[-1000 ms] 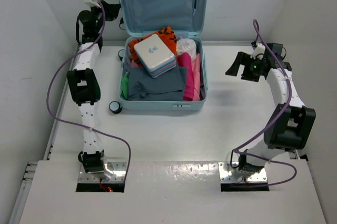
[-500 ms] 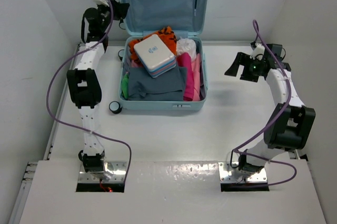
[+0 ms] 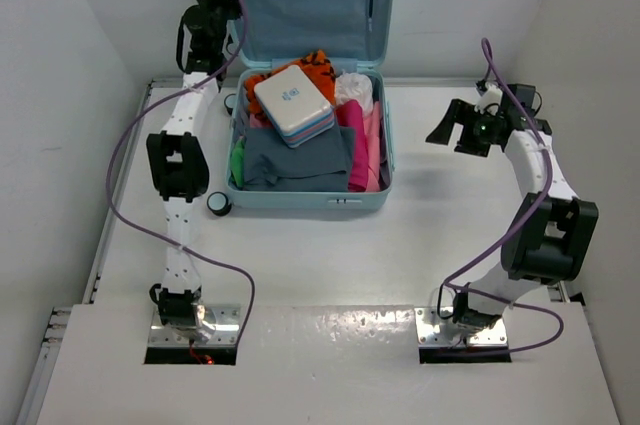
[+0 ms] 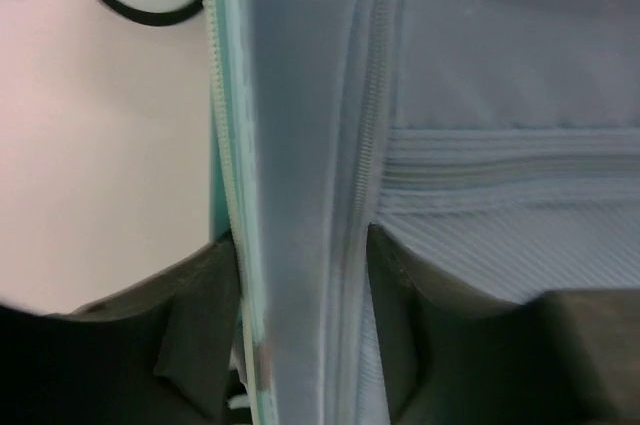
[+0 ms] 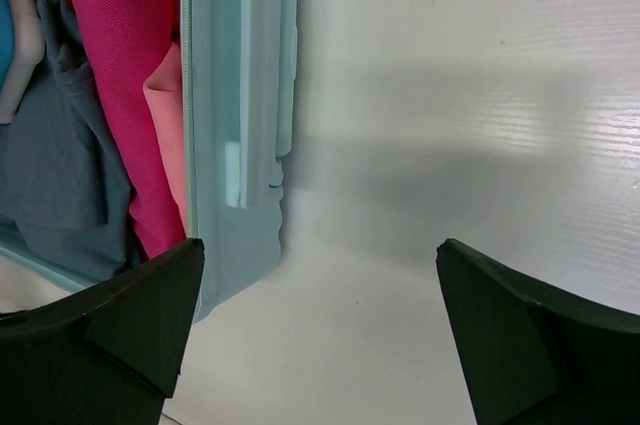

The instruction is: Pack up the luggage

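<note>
- Left claw (image 4: 302,345), far left: we see it clamped on left edge of raised lid, one finger on each face.
- Luggage (image 3: 300,200): open at far centre of worktop (image 3: 320,265), lid upright. Shell is packed with folded clothes (image 3: 300,160), with white-and-blue box (image 3: 293,103) on top.
- Right claw (image 5: 318,275): we note it right of luggage, above bare worktop, fingers spread wide, holding nothing.

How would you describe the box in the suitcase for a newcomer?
Find the open pale aqua suitcase at the far middle of the table. On the clothes in its tray, toward the back left, lies a rounded white box with blue sides: the only hard thing among soft fabric.
</note>
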Controlling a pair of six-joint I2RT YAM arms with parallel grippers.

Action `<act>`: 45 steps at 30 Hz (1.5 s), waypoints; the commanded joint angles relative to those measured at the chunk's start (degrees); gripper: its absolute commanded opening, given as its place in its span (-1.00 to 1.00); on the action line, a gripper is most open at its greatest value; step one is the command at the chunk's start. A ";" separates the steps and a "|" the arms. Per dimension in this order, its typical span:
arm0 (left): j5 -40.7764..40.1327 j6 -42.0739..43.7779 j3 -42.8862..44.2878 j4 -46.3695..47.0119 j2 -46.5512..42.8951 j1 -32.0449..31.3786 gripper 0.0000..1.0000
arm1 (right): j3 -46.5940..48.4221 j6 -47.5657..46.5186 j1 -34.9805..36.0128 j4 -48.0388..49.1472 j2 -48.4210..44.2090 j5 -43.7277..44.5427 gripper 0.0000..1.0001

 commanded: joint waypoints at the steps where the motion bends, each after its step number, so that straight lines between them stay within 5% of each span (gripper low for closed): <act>1: -3.85 3.77 5.76 10.00 3.97 -0.69 -0.08 | 3.11 1.31 -0.21 2.25 1.94 -1.62 0.94; 3: -3.86 0.10 5.77 11.85 5.21 0.10 -0.32 | 3.72 1.14 -0.21 2.33 2.82 -1.89 0.94; 4: -3.86 -1.23 5.77 11.86 5.21 0.89 -0.65 | 3.81 1.23 -0.12 2.51 3.61 -1.97 0.94; 6: -1.85 -3.43 4.11 11.86 3.39 1.69 -0.95 | 4.08 1.32 -0.12 2.69 3.44 -2.24 0.91; 12: 10.70 -24.13 -20.65 21.60 -15.24 5.63 -1.00 | 1.19 -0.35 0.58 2.07 1.43 -2.15 0.87; 18: 32.49 -27.45 -53.60 28.04 -44.06 6.17 -1.00 | -7.69 -2.89 0.84 -0.12 -4.37 -1.45 0.87; 19: 39.92 -25.18 -57.38 26.81 -47.49 6.69 -0.82 | -8.13 -3.16 0.76 -1.26 -5.69 -1.27 0.87; 20: 42.43 -24.11 -65.25 24.89 -54.92 7.30 0.06 | -8.75 -4.04 0.75 -2.31 -6.22 -1.53 0.89; 21: 43.24 -23.31 -69.24 17.64 -59.17 8.01 0.39 | -9.36 -4.65 0.41 -2.85 -7.88 -1.45 0.89; 24: 50.43 -15.87 -82.88 3.15 -71.83 11.96 0.82 | -9.98 -6.06 -1.70 -5.92 -9.56 -2.15 0.91; 27: 56.86 10.71 -85.28 -20.40 -88.79 13.98 0.98 | -10.60 -6.59 -4.43 -7.15 -12.29 -1.71 0.91; 28: 57.92 18.62 -85.28 -35.02 -92.57 13.99 0.98 | -10.42 -7.12 -4.78 -7.51 -12.73 -1.71 0.91; 29: 58.45 35.06 -84.67 -42.91 -99.31 15.56 0.98 | -9.81 -7.29 -5.65 -8.03 -12.99 -1.89 0.91; 31: 57.06 52.11 -83.35 -63.25 -104.54 16.19 0.98 | -9.11 -8.26 -6.36 -9.53 -13.17 -2.06 0.91; 33: 51.81 60.01 -82.65 -67.50 -110.15 16.71 0.92 | -9.37 -9.14 -6.98 -9.36 -14.14 -1.45 0.91; 36: 46.87 54.41 -80.63 -65.41 -112.99 16.71 0.79 | -9.55 -9.14 -7.77 -8.92 -14.32 -1.36 0.89; 40: 32.68 29.20 -81.85 -45.39 -111.53 16.10 0.58 | -9.28 -6.86 -7.33 -6.29 -12.65 -1.89 0.89; 45: 12.43 16.25 -70.63 -39.31 -81.90 16.10 0.42 | -8.14 -6.07 -3.12 -3.30 -8.35 1.71 0.87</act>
